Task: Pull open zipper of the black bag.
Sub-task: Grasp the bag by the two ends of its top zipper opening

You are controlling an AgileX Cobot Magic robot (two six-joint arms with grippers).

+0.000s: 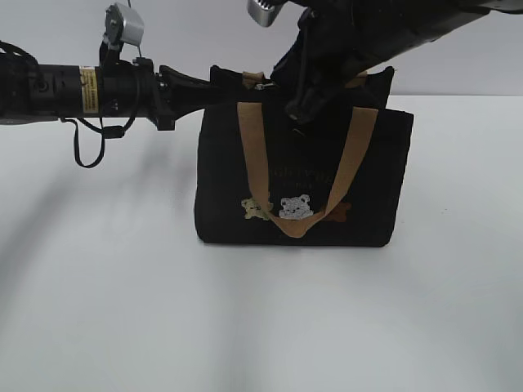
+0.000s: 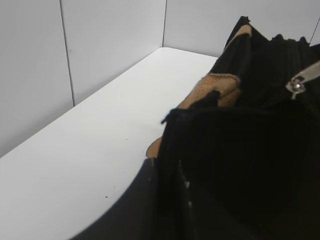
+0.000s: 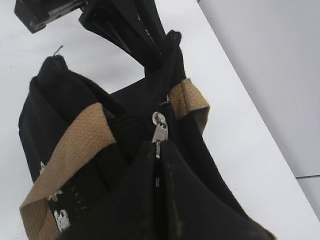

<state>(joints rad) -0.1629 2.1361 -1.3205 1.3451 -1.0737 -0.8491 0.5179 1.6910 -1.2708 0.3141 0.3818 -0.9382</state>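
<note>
Sitting at the top of the black bag [image 1: 302, 175], near its left end, the zipper [image 3: 159, 131] pull is the silver tab seen in the right wrist view, w/ its lower end pinched between the two dark fingers of the right gripper [image 3: 157, 155]. Those fingers are together on the tab, no gap showing, so that arm has its hold & is set to drag the slider along the zip; judging by that, the pull itself looks not yet begun, zip probably mostly shut, though I can't tell how far the teeth are parted.

In the left wrist view the same silver pull [image 2: 303, 80] shows at the top of the bag, toward the right edge of frame. The left gripper [image 1: 192, 84] comes in level from the bag's left side & bites the fabric at the bag's top left corner, jaws nearly together on cloth. Reason, I'd judge: anchor that end so the soft bag doesn't slide or fold when the other arm tugs.

Tan handle [image 1: 306, 175] hangs loose down the bag's front face, clear of the zip line; a 2nd tan strap [image 3: 187, 102] lies just beside the pull on the bag's top & could snag. The bag stands upright on the white table [image 1: 122, 310], bear pics low on its front.
</note>
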